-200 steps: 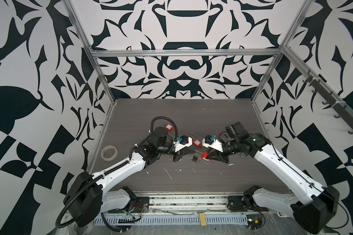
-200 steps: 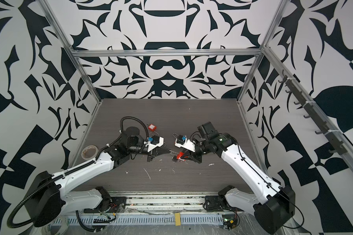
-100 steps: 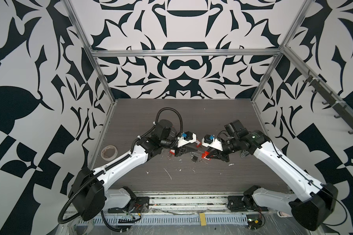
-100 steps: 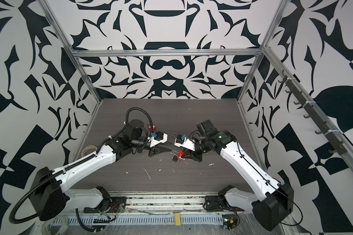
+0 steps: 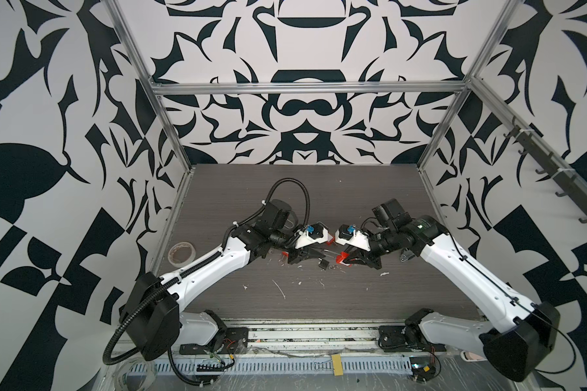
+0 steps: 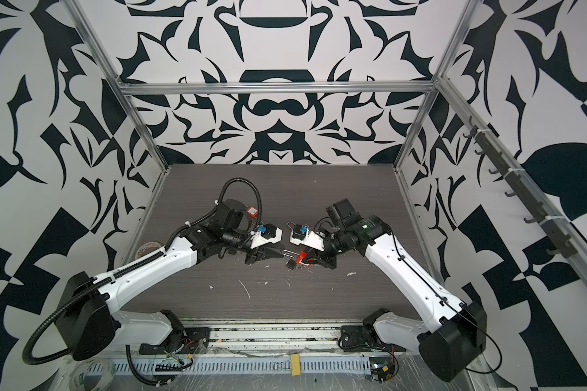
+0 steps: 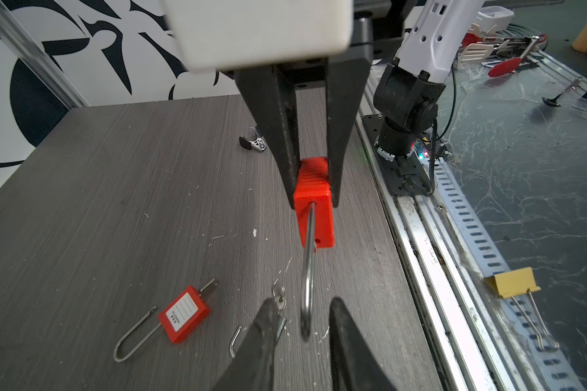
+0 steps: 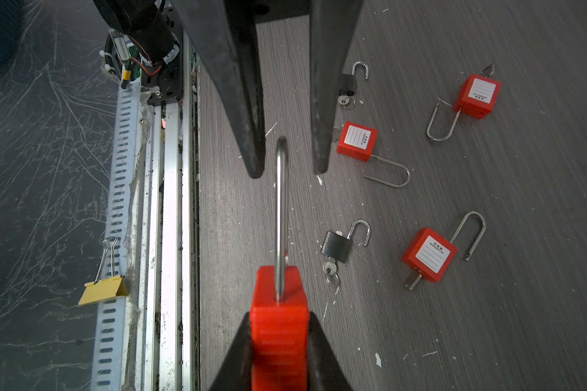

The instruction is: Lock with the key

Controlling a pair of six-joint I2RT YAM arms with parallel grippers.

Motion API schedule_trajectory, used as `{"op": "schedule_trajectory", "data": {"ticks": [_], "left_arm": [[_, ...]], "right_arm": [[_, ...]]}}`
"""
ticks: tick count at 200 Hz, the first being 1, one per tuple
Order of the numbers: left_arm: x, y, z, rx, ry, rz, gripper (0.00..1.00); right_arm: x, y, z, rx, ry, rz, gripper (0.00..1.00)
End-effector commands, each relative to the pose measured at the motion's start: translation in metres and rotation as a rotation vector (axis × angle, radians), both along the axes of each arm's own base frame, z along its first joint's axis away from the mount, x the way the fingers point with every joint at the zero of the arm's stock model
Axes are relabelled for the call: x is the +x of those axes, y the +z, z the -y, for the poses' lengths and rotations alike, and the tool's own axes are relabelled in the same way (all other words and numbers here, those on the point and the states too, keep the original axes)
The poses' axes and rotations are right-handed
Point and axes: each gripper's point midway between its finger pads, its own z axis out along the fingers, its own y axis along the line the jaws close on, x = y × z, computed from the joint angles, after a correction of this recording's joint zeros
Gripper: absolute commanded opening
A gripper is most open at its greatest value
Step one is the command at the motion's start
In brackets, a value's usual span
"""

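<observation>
My right gripper (image 8: pixel 279 318) is shut on the body of a red padlock (image 8: pixel 278 338), held well above the table. The padlock's long steel shackle (image 8: pixel 281 210) points at my left gripper (image 7: pixel 304 301). The left fingers (image 8: pixel 251 135) stand open on either side of the shackle's bend, with a gap on each side. Both top views show the two grippers tip to tip at the table's middle, the padlock (image 5: pixel 342 258) between them. The held padlock's key end is hidden between the right fingers. A key (image 8: pixel 329 269) on a ring sits in a small black padlock (image 8: pixel 336 245) on the table.
Three more red padlocks (image 8: pixel 429 254) (image 8: pixel 357 140) (image 8: pixel 477 96) lie open on the table, keys in them, along with a second black padlock (image 8: pixel 348 84). A tape roll (image 5: pixel 182 252) lies at the left edge. A yellow binder clip (image 8: pixel 104 291) sits on the front rail.
My left gripper has gone from shut to open, its fingers now on either side of the shackle. The right gripper kept its hold.
</observation>
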Motion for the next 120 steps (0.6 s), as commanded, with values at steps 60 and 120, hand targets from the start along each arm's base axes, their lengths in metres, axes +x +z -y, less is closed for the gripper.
{"op": "schedule_trajectory", "data": {"ticks": [60, 120], "left_arm": [[-0.006, 0.007, 0.008, -0.021, -0.059, -0.057, 0.00], [-0.008, 0.006, 0.013, -0.051, -0.063, -0.142, 0.00]], "right_arm": [[0.008, 0.017, -0.004, 0.020, 0.039, 0.102, 0.09], [0.024, 0.022, -0.009, 0.070, 0.070, 0.304, 0.10]]}}
